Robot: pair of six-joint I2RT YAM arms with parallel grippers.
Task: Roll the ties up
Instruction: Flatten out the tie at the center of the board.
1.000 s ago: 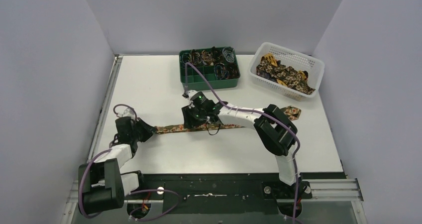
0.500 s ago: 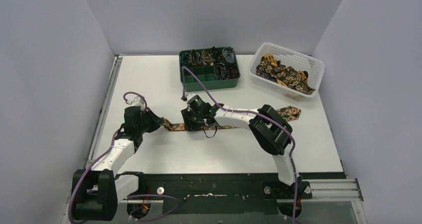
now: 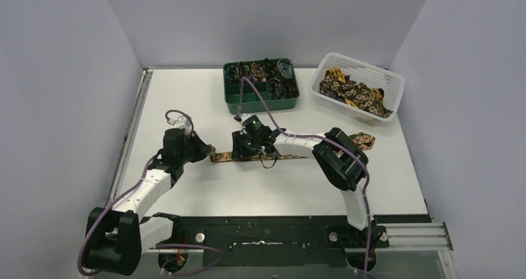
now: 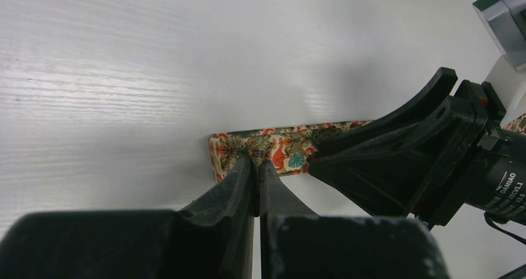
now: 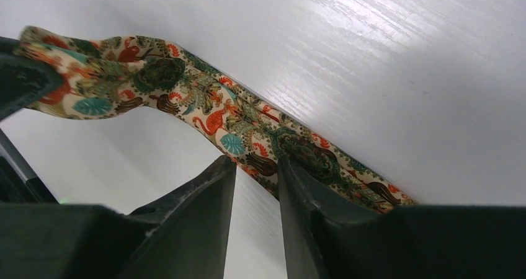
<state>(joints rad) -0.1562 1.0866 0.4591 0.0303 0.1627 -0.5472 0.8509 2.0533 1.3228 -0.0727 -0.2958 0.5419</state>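
Clamps the left gripper (image 4: 254, 166) on the end of the tie (image 4: 286, 154) — fingers pressed together with barely a hairline between them, the printed fabric caught right at the tips and curled up a little off the white table (image 4: 124, 74). Lies out to the right of that grip as a flat strip, orange, teal and brown in its pattern.

Just past the left fingertips, close beside them, meets the right gripper (image 5: 255, 166), set over the same strip. Shows its fingers (image 5: 208, 189) a narrow gap apart, with the tie running crosswise at their tips and dipping slightly into the gap. Cannot tell whether pinched there or only touched. Lies flat from that spot toward the left gripper, only its end lifted there.

Beyond the right gripper, runs on flat along the table, passes under that arm and ends well off to its right.

Farther ahead of both grippers: a green tray (image 3: 260, 105) split into compartments, holding coiled ties (image 3: 251, 71) and thin coloured loops (image 3: 279, 89) — and, to the right of it, a white basket (image 3: 397, 80) heaped with loose ties (image 3: 355, 94).
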